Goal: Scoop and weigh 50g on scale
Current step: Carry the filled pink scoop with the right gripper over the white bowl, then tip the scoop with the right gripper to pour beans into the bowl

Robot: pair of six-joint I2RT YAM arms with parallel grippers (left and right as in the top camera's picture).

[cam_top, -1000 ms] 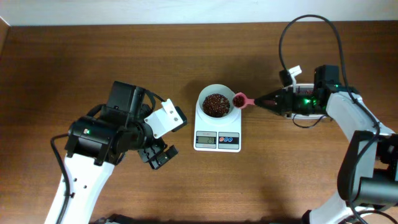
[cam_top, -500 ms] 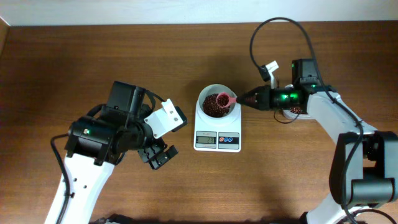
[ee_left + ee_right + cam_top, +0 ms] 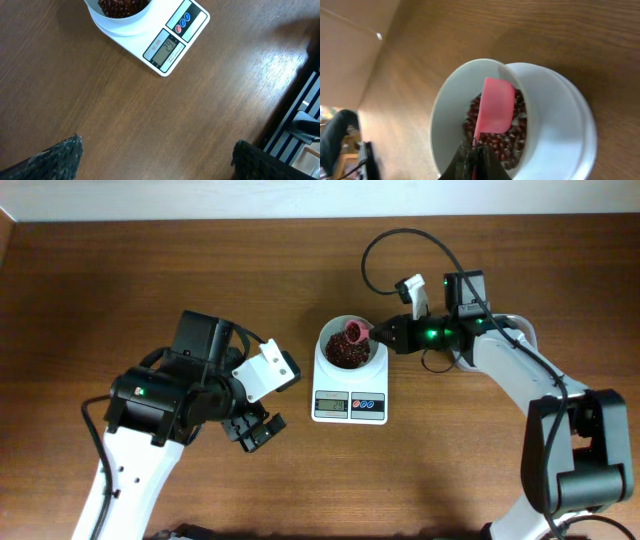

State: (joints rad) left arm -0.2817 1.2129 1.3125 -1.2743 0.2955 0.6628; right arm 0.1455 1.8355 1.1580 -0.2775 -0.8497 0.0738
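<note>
The right fingers (image 3: 392, 335), clamped together on the thin handle of a pink spoon (image 3: 356, 331), held its cup over the far side of the white bowl (image 3: 325, 340) on the scale (image 3: 349, 404). In the right wrist view the cup was rolled onto its side with its back to the camera, inside the rim and just above the heap. That tilt looked meant to let the load slide off into the bowl rather than onto the bench (image 3: 450, 470).

Dark red-brown beans (image 3: 343, 355) lay in the bottom of the bowl, well below its rim. None showed on the wood around the scale. The arm reached in from the right, level with the bowl, which left the display (image 3: 165, 50) and the buttons at the near edge uncovered. A number in the twenties showed on the display, though the target was nowhere to be seen, so how close the weight stood to the target could not be told.

The left fingers (image 3: 255, 430) stood wide apart and empty. They hovered over bare bench to the front-left, well clear of the scale, probably so as not to disturb the reading. From there the left wrist camera looked across at the display.
</note>
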